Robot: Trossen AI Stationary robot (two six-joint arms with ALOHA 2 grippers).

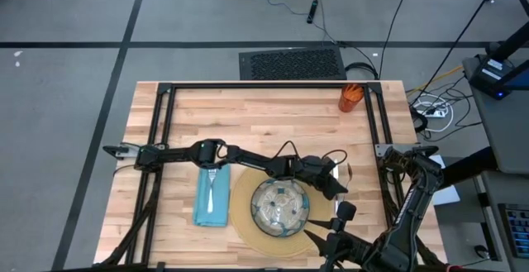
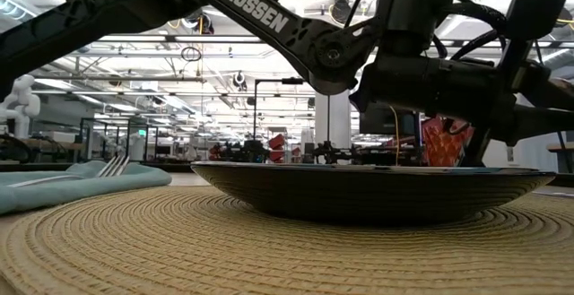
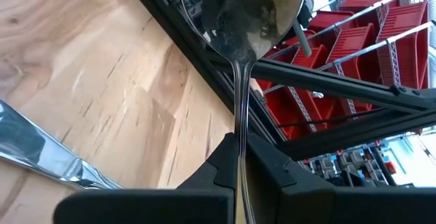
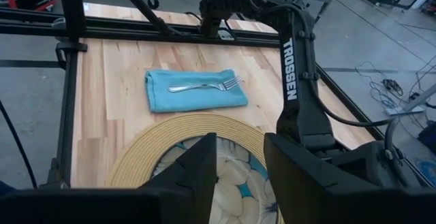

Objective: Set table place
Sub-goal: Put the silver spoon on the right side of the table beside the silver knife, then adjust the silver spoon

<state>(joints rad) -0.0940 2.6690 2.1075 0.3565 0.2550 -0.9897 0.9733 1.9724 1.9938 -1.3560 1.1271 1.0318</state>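
I had the left gripper [image 3: 240, 173] pinching the spoon [image 3: 242, 20] right of the bowl [image 1: 280, 205], next lowering it beside the knife [image 3: 41, 159] near the table [image 1: 273, 119] right edge.

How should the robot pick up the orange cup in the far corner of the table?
Grab the cup around its sides, coming straight down from above. It seems to stand alone by the frame rail with free space around it, so open fingers can probably straddle it; the rail leaves less room for a sideways approach.
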